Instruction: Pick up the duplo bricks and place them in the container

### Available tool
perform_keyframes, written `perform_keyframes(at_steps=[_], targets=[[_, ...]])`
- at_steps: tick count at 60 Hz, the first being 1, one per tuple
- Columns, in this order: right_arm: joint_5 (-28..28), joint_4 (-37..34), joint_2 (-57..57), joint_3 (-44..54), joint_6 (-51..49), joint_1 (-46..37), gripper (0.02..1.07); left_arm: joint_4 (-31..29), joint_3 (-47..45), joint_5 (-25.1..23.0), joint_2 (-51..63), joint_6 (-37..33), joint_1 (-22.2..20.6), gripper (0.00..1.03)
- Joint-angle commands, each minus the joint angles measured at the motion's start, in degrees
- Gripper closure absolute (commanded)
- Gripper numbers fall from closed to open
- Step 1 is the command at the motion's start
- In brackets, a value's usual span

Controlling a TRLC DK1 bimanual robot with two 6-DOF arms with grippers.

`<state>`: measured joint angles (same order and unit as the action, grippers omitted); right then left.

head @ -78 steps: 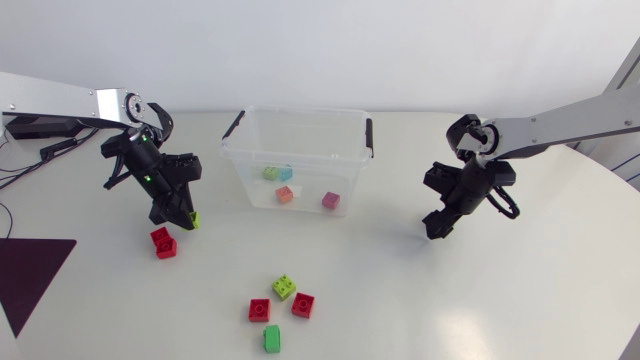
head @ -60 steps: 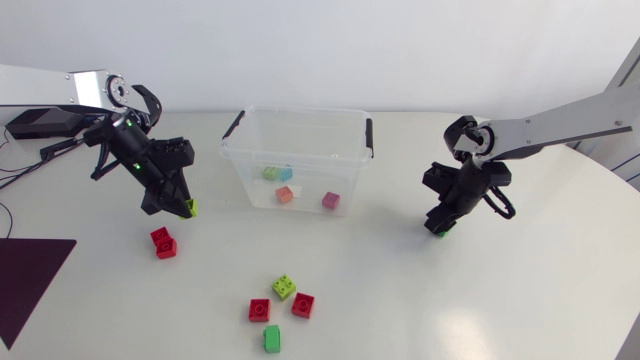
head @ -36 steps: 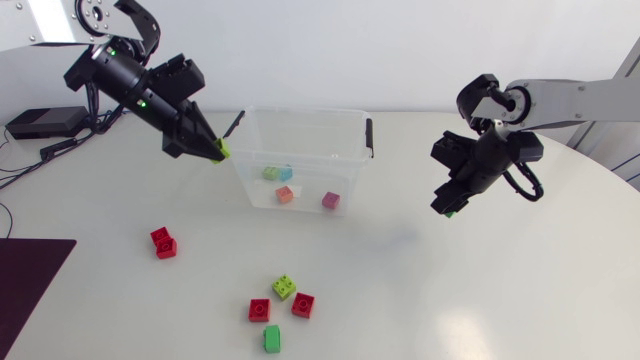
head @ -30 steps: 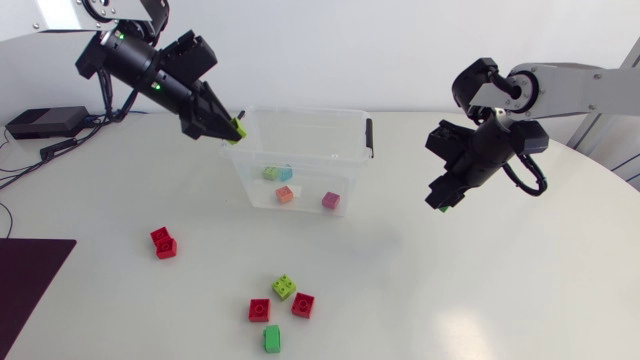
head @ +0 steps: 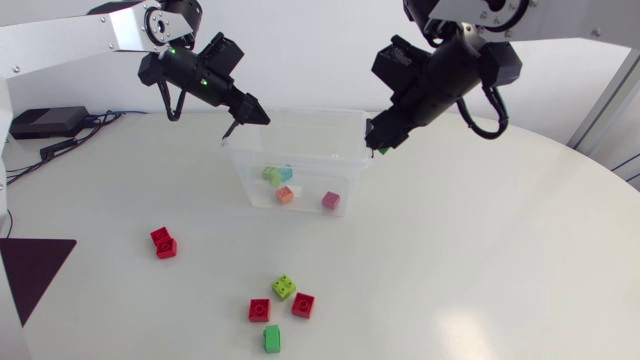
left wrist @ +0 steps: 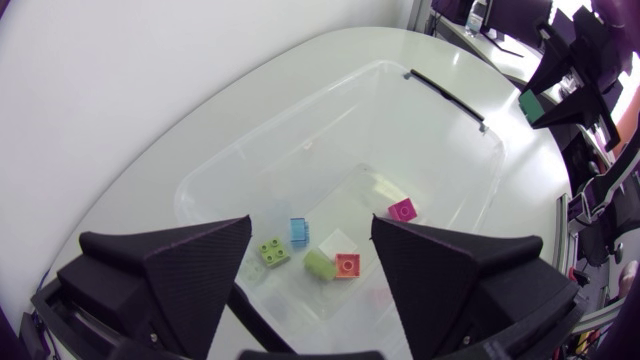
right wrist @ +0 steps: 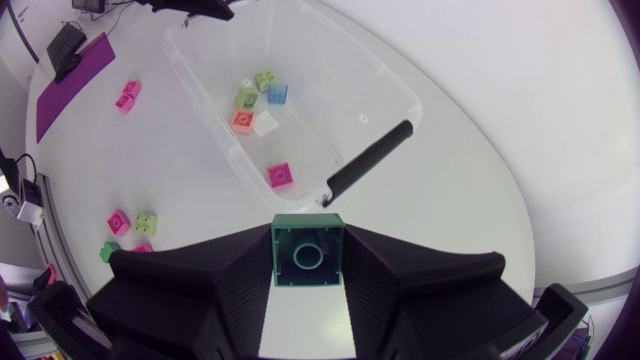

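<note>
Head view: your left gripper (head: 255,116) hangs over the container (head: 300,153) at its rear left corner. Your right gripper (head: 379,143) is at the right rim with a dark green brick (head: 381,150). Loose on the worktop (head: 480,280): red pair (head: 163,242), lime brick (head: 284,287), two red bricks (head: 303,305), green brick (head: 272,339).

Left wrist view: fingers wide, nothing between them, five dropped bricks (left wrist: 347,265) in the container below.

Right wrist view: fingers clamp the dark green brick, container ahead and below.

You're roughly halfway by my judgement: drop this one, then clear the worktop.
</note>
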<state>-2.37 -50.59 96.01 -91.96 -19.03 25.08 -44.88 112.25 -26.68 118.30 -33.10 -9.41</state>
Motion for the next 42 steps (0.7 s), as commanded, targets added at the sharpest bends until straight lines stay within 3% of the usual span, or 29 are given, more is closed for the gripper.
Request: perform_keyframes(at_steps=[1, 11, 16, 26, 35, 37, 40, 41, 42], targets=[[-0.5, -0.1, 3.8, -4.2, 2.1, 0.8, 0.83, 0.2, -1.0, 0.7, -3.1, 1.5, 1.9, 0.05], [-1.0, 0.4, 12.5, -14.5, 3.3, 2.7, 0.83, 1.6, -12.6, 3.5, -13.6, -1.4, 7.3, 0.05], [-1.0, 0.6, 16.9, -19.9, 3.5, 3.0, 0.83, 1.6, -20.4, 5.0, -19.2, -6.5, 10.5, 0.05], [-1.0, 0.8, 24.7, -27.6, 3.5, 2.5, 0.82, 2.3, -32.1, 9.1, -23.4, -15.2, 14.7, 0.05], [-0.6, 0.4, 31.6, -35.6, 3.4, 2.3, 0.80, 7.2, -40.9, 13.6, -22.9, -22.4, 19.6, 0.05], [-0.5, -0.2, 33.3, -37.9, 3.5, 2.3, 0.77, 8.9, -42.5, 14.6, -22.2, -23.9, 20.6, 0.05], [-0.4, -2.6, 35.5, -41.9, 3.6, 2.3, 0.64, 11.2, -45.1, 17.1, -20.8, -26.3, 21.5, 0.05], [-0.4, -3.2, 36.0, -42.9, 3.6, 2.3, 0.55, 11.9, -45.7, 17.6, -20.5, -26.9, 21.6, 0.05], [-0.3, -3.9, 36.7, -44.3, 3.8, 2.3, 0.37, 12.8, -46.7, 18.6, -19.8, -28.2, 22.0, 0.05]])
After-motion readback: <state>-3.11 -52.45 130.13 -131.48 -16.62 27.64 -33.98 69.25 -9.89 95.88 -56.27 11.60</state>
